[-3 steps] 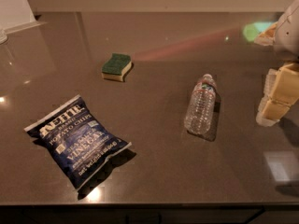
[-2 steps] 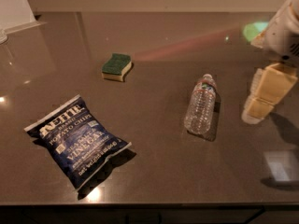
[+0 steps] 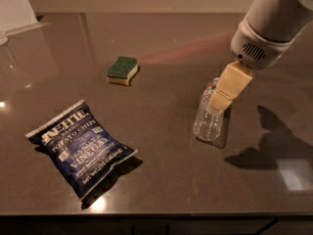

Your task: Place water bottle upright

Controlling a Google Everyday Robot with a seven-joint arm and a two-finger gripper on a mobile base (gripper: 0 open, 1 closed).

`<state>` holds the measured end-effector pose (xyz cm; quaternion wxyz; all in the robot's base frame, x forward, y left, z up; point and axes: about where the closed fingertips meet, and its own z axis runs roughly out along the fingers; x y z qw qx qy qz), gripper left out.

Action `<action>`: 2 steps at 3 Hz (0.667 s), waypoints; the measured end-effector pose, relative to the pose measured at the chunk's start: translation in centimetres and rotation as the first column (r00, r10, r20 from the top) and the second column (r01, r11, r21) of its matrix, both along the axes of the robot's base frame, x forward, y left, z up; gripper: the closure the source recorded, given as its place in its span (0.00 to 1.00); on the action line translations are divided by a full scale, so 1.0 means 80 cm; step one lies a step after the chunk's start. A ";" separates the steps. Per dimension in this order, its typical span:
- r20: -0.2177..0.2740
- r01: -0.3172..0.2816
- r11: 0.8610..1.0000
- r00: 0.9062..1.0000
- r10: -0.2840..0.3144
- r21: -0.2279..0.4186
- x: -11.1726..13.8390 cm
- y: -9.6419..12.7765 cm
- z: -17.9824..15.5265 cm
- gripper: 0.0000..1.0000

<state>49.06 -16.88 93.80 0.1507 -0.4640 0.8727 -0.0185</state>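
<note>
Water bottle (image 3: 208,125), clear and ribbed, lies on its side right of centre on the dark counter (image 3: 166,175), its neck end covered by the tan end effector (image 3: 218,102), whose grip cannot be told, while a green sponge (image 3: 122,70) and a blue chip bag (image 3: 80,148) lie well apart to the left.

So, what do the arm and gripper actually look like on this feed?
The arm is a fat, rounded white shell with a small grille of dark slots near its lower end. The gripper is pale tan, blocky and flat-sided, in two stepped segments. No cables or lettering show. It sits over the neck end of the small clear ribbed plastic water bottle.
</note>
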 end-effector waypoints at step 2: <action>-0.070 0.305 0.952 0.950 -0.304 0.000 0.032 0.009 -0.036 0.00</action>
